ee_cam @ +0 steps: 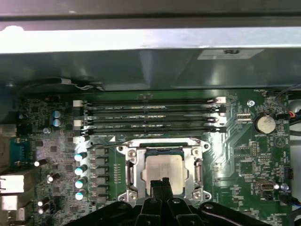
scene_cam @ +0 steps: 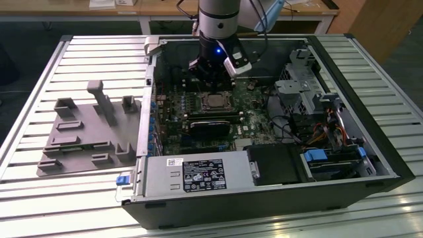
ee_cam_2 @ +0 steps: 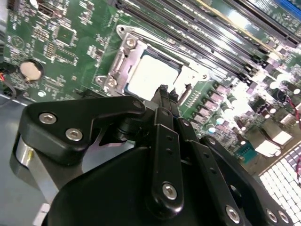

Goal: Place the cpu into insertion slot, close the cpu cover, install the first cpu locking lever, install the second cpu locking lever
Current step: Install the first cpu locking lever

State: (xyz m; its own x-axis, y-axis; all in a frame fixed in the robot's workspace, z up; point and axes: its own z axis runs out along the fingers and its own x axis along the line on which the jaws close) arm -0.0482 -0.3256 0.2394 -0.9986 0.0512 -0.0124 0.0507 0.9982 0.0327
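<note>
The cpu [ee_cam: 162,168] is a silvery-tan square sitting in its socket on the green motherboard; it also shows as the cpu [ee_cam_2: 151,75] and, in the exterior view, as the cpu [scene_cam: 215,101]. The cpu cover [ee_cam: 131,165] lies flat around it as a silvery frame, and the cpu cover [ee_cam_2: 123,55] shows its screws at the corners. My gripper [ee_cam: 160,182] is shut with its two thin fingers pressed together and nothing between them. The tips of the gripper [ee_cam_2: 164,90] hang just over the chip's near edge. From outside, the gripper [scene_cam: 211,84] stands inside the case above the socket.
Memory slots [ee_cam: 150,115] run beside the socket. A black graphics card [scene_cam: 211,126] lies just in front of it, then the power supply box [scene_cam: 198,173]. Drive cages and cables [scene_cam: 310,99] fill the exterior view's right. A grey fixture [scene_cam: 86,134] sits outside the case.
</note>
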